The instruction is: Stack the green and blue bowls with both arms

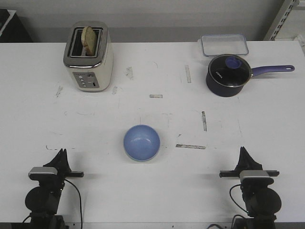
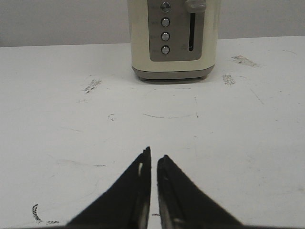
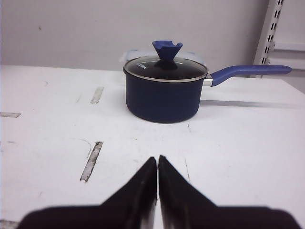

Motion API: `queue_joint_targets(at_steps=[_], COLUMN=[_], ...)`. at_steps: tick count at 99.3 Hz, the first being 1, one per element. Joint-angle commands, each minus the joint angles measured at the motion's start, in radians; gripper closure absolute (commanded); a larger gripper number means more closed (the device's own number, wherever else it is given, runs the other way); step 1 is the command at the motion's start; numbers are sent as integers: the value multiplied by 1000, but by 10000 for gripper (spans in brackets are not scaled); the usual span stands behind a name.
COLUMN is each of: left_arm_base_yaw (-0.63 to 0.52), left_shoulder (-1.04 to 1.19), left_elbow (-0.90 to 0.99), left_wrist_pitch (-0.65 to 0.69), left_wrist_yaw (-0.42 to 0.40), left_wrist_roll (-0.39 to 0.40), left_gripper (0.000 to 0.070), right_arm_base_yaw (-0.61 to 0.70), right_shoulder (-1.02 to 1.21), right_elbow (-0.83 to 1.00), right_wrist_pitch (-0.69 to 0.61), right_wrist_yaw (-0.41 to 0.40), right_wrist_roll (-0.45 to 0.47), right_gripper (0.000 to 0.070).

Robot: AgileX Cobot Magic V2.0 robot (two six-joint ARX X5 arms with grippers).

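Observation:
The light blue bowl (image 1: pixel 141 142) sits upright on the white table (image 1: pixel 157 191), midway between the two arms. The pale green bowl does not show as a separate thing; a thin pale edge runs under the blue bowl's near rim, and I cannot tell what it is. My left gripper (image 1: pixel 62 152) rests at the near left, far from the bowl; in the left wrist view it (image 2: pixel 154 152) is shut and empty, with a sliver between the tips. My right gripper (image 1: pixel 243 150) is moving above the table at the near right; in the right wrist view it (image 3: pixel 157 158) is shut and empty.
A cream toaster (image 1: pixel 88 56) with bread in it stands at the far left, also in the left wrist view (image 2: pixel 172 38). A dark navy saucepan (image 1: pixel 228 75) with a purple handle and a clear lidded box (image 1: pixel 224 45) stand at the far right. The saucepan also shows in the right wrist view (image 3: pixel 163 95).

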Motion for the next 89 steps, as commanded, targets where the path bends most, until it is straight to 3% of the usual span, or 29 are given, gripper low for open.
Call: queue_joint_targets(at_steps=[1,11,89], left_arm_base_yaw=[0,0,0], left_shoulder=[-2,-2,-2], left_elbow=[-22,-22,-21], left_wrist_pitch=[14,16,13], left_wrist_yaw=[0,0,0], left_wrist_roll=[-2,-2,-2], left_gripper=[697,697,697], right_arm_base_yaw=[0,0,0], right_shoulder=[-59,-81,-81], right_elbow=[-37,-100,-101], right_wrist_pitch=[18,85,88], right_wrist_yaw=[0,-1,0], right_wrist_roll=[1,13,15], right_gripper=[700,700,700])
